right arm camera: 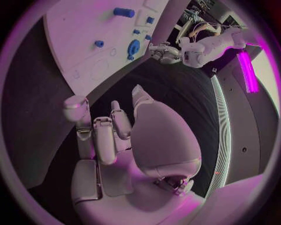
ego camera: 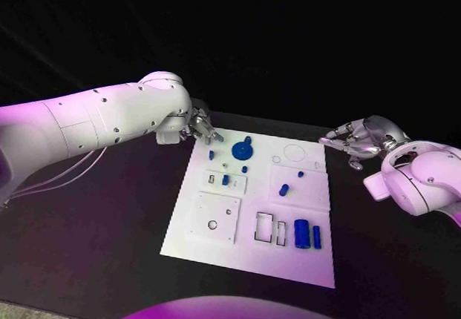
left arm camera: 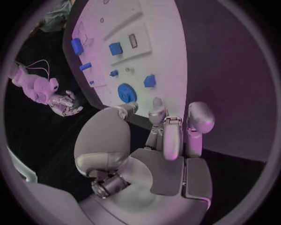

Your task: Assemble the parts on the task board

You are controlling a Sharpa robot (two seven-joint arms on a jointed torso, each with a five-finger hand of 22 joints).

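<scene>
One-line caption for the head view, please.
Both hands, left and right, hover empty beside the far corners of the white task board, blue parts untouched on it.

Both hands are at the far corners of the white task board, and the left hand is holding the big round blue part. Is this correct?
Not quite. In the head view the left hand holds nothing; the big round blue part lies on the task board, apart from its fingers. The right hand is empty too.

Black table (ego camera: 96,223); white task board (ego camera: 213,251)
</scene>
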